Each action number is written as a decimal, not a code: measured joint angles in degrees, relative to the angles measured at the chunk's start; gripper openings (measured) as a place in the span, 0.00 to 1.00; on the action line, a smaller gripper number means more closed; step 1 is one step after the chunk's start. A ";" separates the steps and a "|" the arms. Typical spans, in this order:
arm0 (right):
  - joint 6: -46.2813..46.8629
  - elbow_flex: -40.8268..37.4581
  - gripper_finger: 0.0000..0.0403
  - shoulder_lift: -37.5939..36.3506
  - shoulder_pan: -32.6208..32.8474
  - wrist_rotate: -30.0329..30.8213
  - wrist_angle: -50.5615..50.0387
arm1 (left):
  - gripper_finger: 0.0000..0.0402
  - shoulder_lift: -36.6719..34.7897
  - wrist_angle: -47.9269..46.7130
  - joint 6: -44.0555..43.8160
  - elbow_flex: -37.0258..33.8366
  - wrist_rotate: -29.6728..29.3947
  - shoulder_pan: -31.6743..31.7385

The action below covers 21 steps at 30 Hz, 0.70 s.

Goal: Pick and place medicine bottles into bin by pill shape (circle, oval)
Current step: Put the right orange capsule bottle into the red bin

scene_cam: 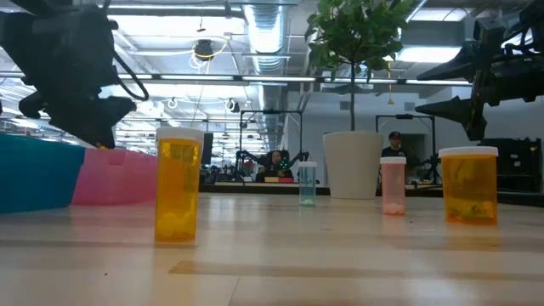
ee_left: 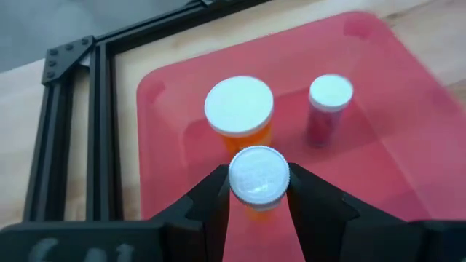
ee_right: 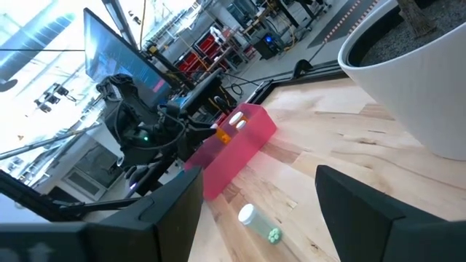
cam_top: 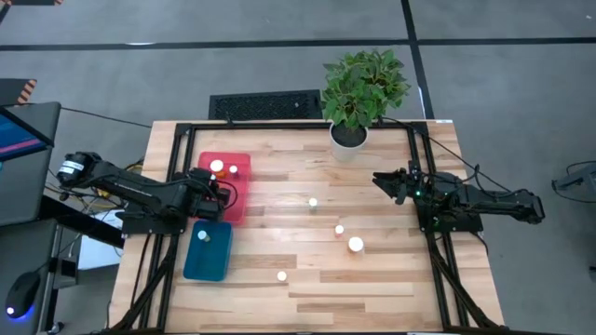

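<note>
Bottles are spread over the wooden counter (cam_top: 372, 288), and one of them, a white-capped amber bottle (ee_left: 258, 177), is clamped between the fingers (ee_left: 211, 207) of the left gripper (cam_top: 212, 189), which hangs over the red bin (cam_top: 238, 207) at the left of centre in the overhead frame. Two more bottles already stand inside that bin: a wider orange one (ee_left: 239, 109) just beyond the held bottle, and a slimmer one (ee_left: 330, 102) beside it, apart from both. Directly below the red bin in the overhead frame lies the blue bin (cam_top: 207, 265), with a single white-capped bottle (cam_top: 205, 234) in it.

Four bottles remain loose on the boards: one near the middle (cam_top: 313, 202), two close together right of centre (cam_top: 340, 229) (cam_top: 356, 245), and one lower down (cam_top: 282, 275).

At the right edge of the counter the right gripper (cam_top: 389, 181) waits with its fingers (ee_right: 364, 200) spread wide, holding nothing, just below the potted plant (cam_top: 358, 93).
</note>
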 joint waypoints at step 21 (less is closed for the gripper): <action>0.24 -0.02 0.69 0.00 -0.02 0.02 0.28 | 0.29 9.37 0.82 -5.25 0.00 -0.28 -0.03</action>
